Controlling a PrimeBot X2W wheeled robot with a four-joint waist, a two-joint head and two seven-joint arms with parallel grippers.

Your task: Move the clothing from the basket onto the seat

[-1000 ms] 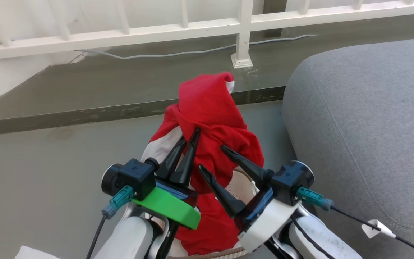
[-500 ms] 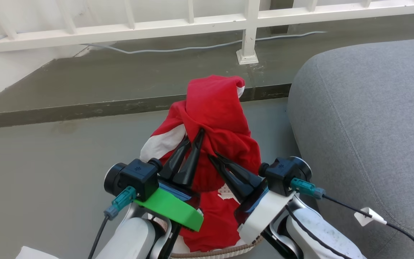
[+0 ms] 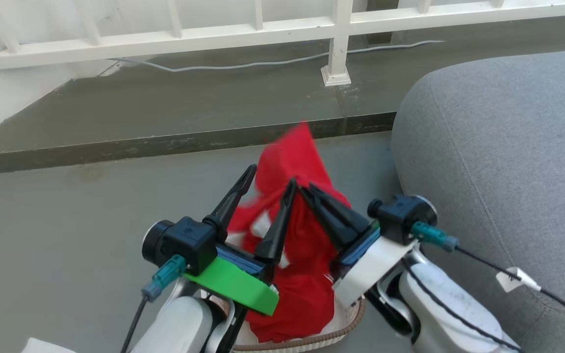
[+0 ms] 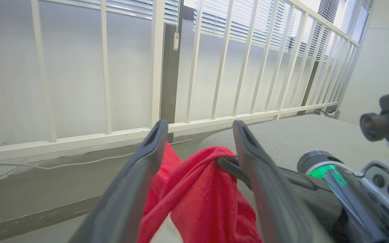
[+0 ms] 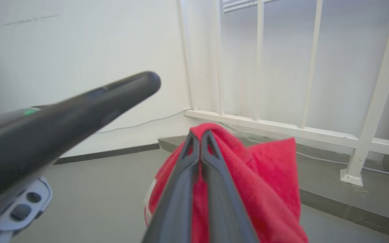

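A red garment (image 3: 295, 176) with white patches hangs lifted above the basket (image 3: 307, 340), of which a strip of brown braided rim shows at the bottom of the head view. My right gripper (image 3: 307, 190) is shut on the red cloth; in the right wrist view its fingers (image 5: 199, 148) pinch a fold of the garment (image 5: 265, 175). My left gripper (image 3: 270, 175) stands open just left of it, the cloth (image 4: 194, 189) hanging loose between its spread fingers. The grey seat (image 3: 498, 147) lies at the right.
A white railing (image 3: 336, 39) runs along the back above a raised dark step (image 3: 165, 147), with a grey cable (image 3: 243, 63) on the step. Grey floor (image 3: 66, 220) spreads to the left. A white tag on a black cable (image 3: 515, 282) lies against the cushion.
My left gripper has opened and let go of the garment. The right gripper shut on the cloth a moment before and holds it; the raised peak of fabric has dropped and shifted slightly left.
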